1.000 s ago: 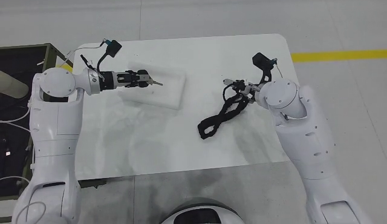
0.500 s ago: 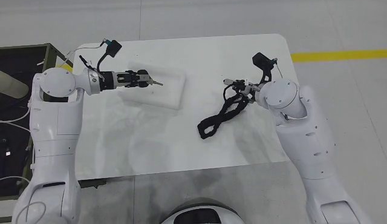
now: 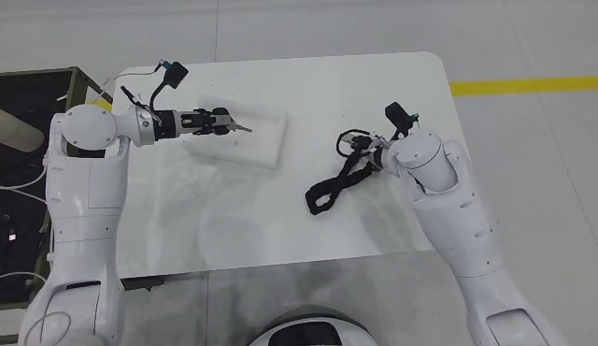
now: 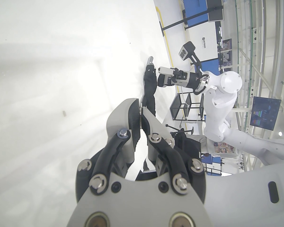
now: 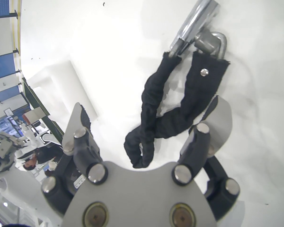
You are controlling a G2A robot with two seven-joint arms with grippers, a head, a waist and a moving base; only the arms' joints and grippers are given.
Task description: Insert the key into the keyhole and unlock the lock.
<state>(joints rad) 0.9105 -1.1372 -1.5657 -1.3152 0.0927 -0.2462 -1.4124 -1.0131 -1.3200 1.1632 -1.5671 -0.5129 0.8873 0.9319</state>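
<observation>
A small metal key is pinched in my left gripper, which is shut on it. The key sticks out past the left gripper above a white foam block. The lock is a chain in a black fabric sleeve with a silver lock cylinder and a shackle at one end. It lies on the table, its sleeve trailing toward the front. My right gripper is open just above the sleeve, one finger on each side of it, and sits by the lock's end.
A dark bin stands off the table's left edge. The white table has bare surface in front of the foam block and behind the lock. A yellow floor line runs beyond the right edge.
My right arm has turned its gripper and brought it down over the chain's sleeve. The left arm with the key has kept still.
</observation>
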